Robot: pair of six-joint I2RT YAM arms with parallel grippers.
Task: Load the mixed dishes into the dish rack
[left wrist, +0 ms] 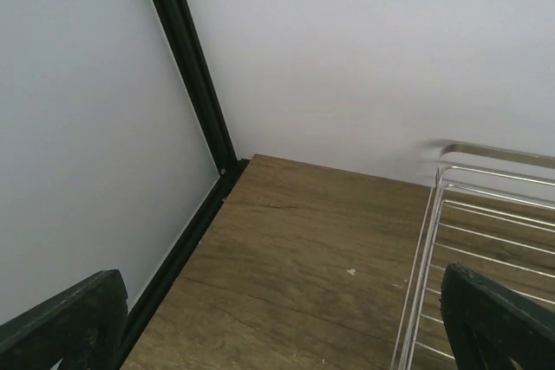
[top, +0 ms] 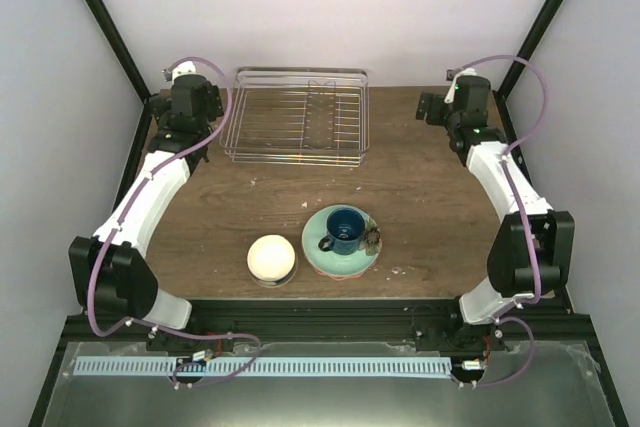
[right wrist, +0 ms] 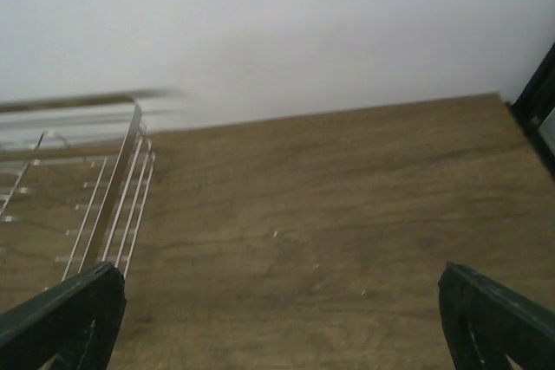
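Chrome dish rack (top: 296, 158) lies just right of left gripper (left wrist: 279, 327).

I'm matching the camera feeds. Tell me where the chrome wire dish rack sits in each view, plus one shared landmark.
Top external: rectangular chrome wire dish rack upper centre, at the far edge of the brown wooden tabletop.
Left wrist: rack corner at the lower right.
Right wrist: blurred rack end at the left edge.
Shared landmark: that tabletop meeting the white back wall.
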